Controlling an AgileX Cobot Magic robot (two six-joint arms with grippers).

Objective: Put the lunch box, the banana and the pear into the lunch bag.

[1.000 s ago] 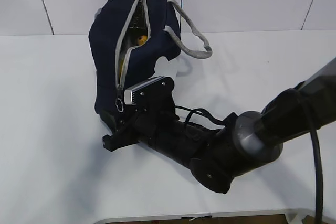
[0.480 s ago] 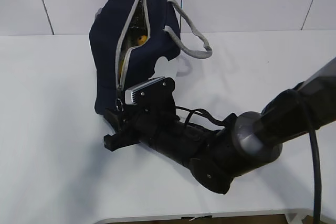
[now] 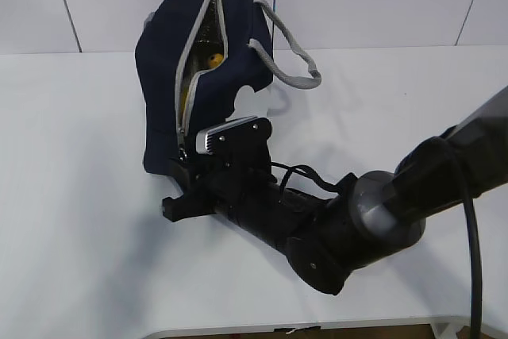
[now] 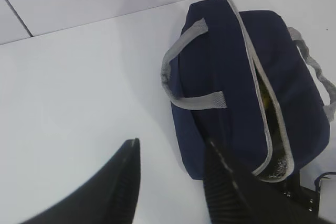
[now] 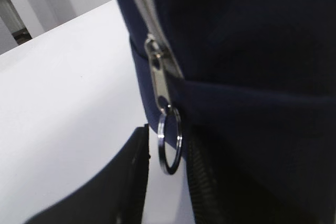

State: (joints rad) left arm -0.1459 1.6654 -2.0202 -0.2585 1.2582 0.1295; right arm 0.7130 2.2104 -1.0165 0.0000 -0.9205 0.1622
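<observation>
Hovering my right gripper (image 5: 167,182) at the ring pull (image 5: 169,141), fingers either side, not clamped yet. The lunch bag (image 3: 171,77) stands on the tabletop (image 3: 71,220), zipper gaping, something yellow showing inside. My left gripper (image 4: 170,182) hangs open, well clear.

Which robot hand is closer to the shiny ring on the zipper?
Right. The right gripper has its fingers on either side of the ring pull. The left gripper hovers over the table, on the lunch bag's left side.
</observation>
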